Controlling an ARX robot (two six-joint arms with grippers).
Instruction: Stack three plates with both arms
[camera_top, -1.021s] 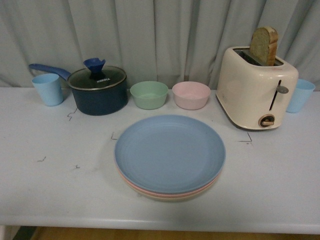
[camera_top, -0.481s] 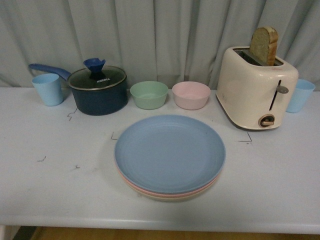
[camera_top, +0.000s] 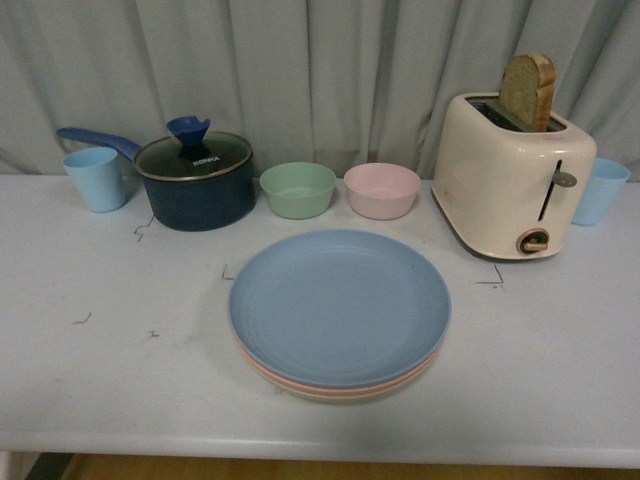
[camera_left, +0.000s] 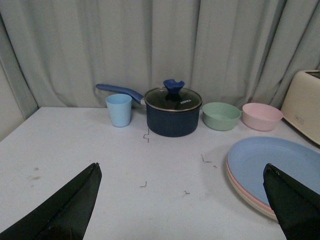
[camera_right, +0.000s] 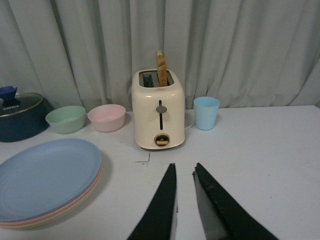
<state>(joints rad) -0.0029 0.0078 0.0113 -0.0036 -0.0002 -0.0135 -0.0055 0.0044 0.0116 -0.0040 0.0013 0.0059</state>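
Observation:
Three plates lie in one stack at the middle of the table: the blue plate (camera_top: 339, 305) on top, a pink rim (camera_top: 335, 387) under it, a beige rim (camera_top: 340, 397) at the bottom. The stack also shows in the left wrist view (camera_left: 280, 170) and the right wrist view (camera_right: 45, 177). Neither arm appears in the front view. My left gripper (camera_left: 181, 165) is open with nothing between its fingers, to the left of the stack. My right gripper (camera_right: 183, 165) is shut and empty, over bare table right of the stack.
Along the back stand a light blue cup (camera_top: 96, 178), a dark blue lidded pot (camera_top: 196, 180) with a long handle, a mint-green bowl (camera_top: 298, 189), a pale pink bowl (camera_top: 382, 190), a cream toaster (camera_top: 512, 178) holding a bread slice, and another blue cup (camera_top: 602, 190). Curtain behind.

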